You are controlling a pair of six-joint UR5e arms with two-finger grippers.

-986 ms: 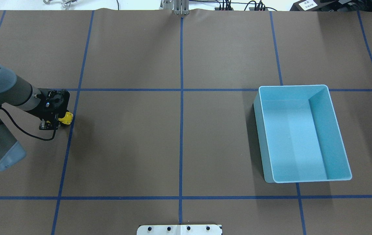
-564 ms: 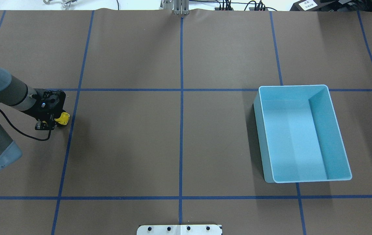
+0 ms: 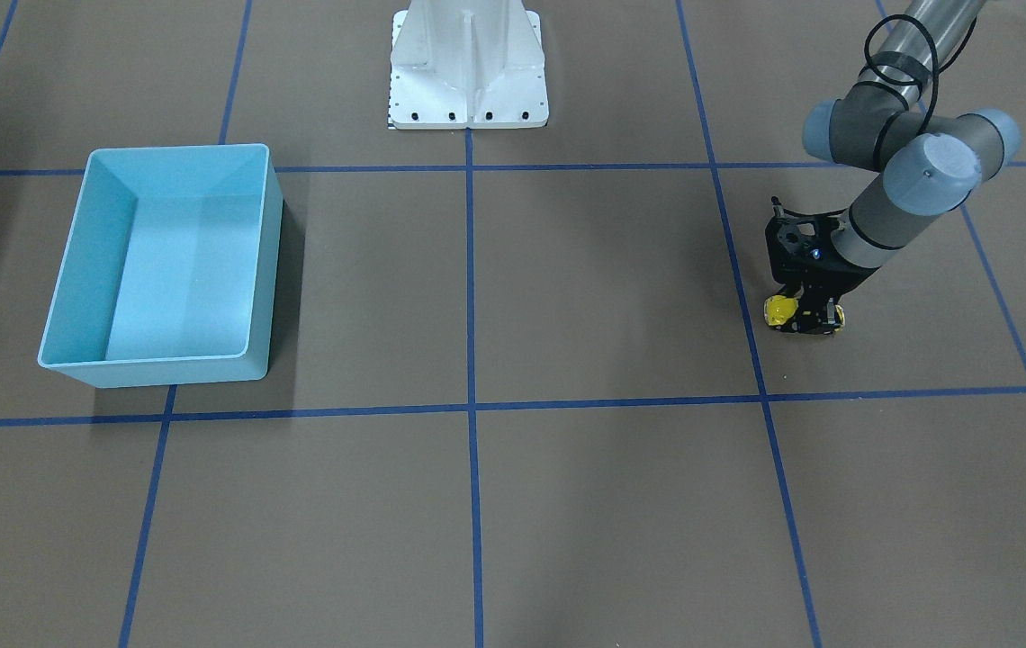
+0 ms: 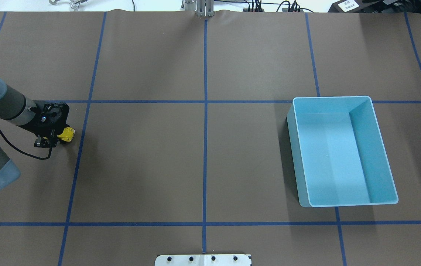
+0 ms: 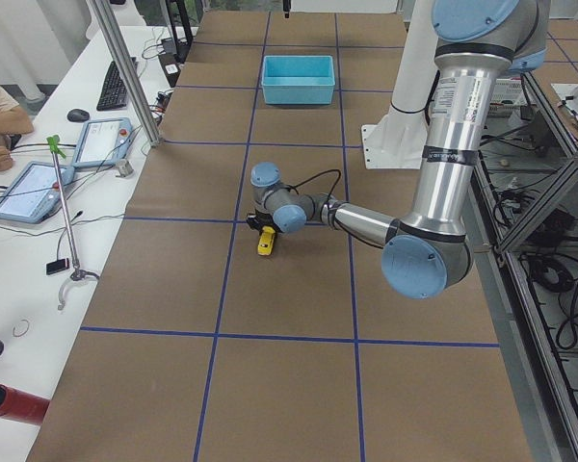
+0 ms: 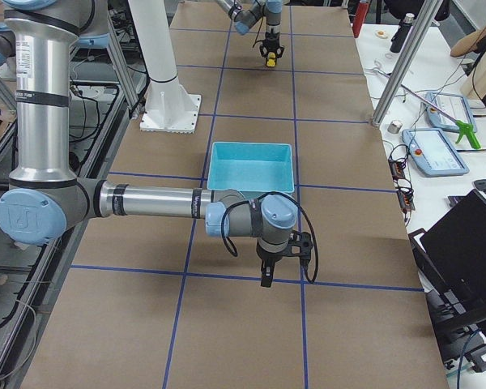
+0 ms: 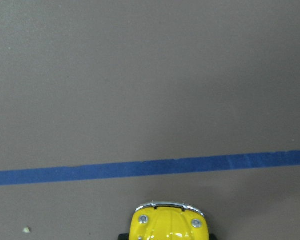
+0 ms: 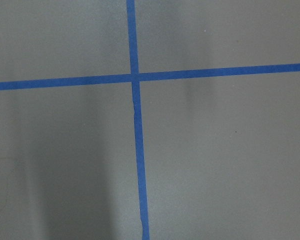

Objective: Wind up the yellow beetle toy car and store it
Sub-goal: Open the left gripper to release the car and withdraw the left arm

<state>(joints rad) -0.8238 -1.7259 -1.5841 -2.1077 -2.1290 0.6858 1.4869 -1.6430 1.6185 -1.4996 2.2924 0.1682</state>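
While left pincer [image 3: 808, 319] clasps yellow beetle toy car [image 4: 66, 134] | nose, long axis toward blue bin [image 4: 331, 97]

Gloss: yellow beetle toy car [image 7: 169, 227] has shiny plastic-looking shell w/ chrome-like bumper [image 7: 169, 205]. Matt: counter [image 4: 144, 162] has brown paper-like cover, fine grain; blue tape lines [image 7: 140, 167] also matt. Light blue bin [image 4: 331, 97]: smooth plastic, slight sheen. Grey left arm [image 3: 877, 225]: satin metal-looking tube, blue plastic caps.
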